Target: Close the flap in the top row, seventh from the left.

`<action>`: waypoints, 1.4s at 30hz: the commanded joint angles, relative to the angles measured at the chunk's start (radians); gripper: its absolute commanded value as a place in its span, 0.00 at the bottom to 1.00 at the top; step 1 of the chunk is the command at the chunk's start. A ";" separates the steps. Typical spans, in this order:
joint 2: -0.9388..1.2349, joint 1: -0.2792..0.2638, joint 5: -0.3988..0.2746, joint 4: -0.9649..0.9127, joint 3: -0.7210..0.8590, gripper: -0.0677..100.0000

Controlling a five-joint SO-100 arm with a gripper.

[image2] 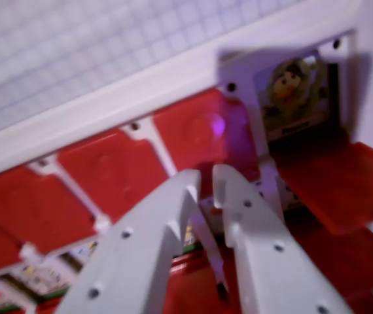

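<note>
The open red flap (pixel 334 183) hangs down at the right below its uncovered picture window (pixel 296 91) (a cartoon figure shows). The gripper (pixel 203 180), jaws narrow and empty, sits just left of it; I judge the push done, needing only to back away.

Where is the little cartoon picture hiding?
In the wrist view's upper right, the small cartoon character picture sits in a white-framed window, just above the open red plastic flap and right of the closed red flaps.
</note>
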 commanded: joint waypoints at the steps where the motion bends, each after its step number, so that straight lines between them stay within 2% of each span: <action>1: 0.268 -0.021 -0.037 0.031 0.020 0.02; 6: 0.437 -0.044 -0.074 0.061 0.133 0.02; 16: 0.790 -0.106 -0.133 0.242 0.350 0.02; 26: 1.135 -0.189 -0.140 0.272 0.646 0.02; 31: 1.258 -0.219 -0.144 0.304 0.741 0.02; 42: 1.417 -0.230 -0.146 0.333 0.893 0.02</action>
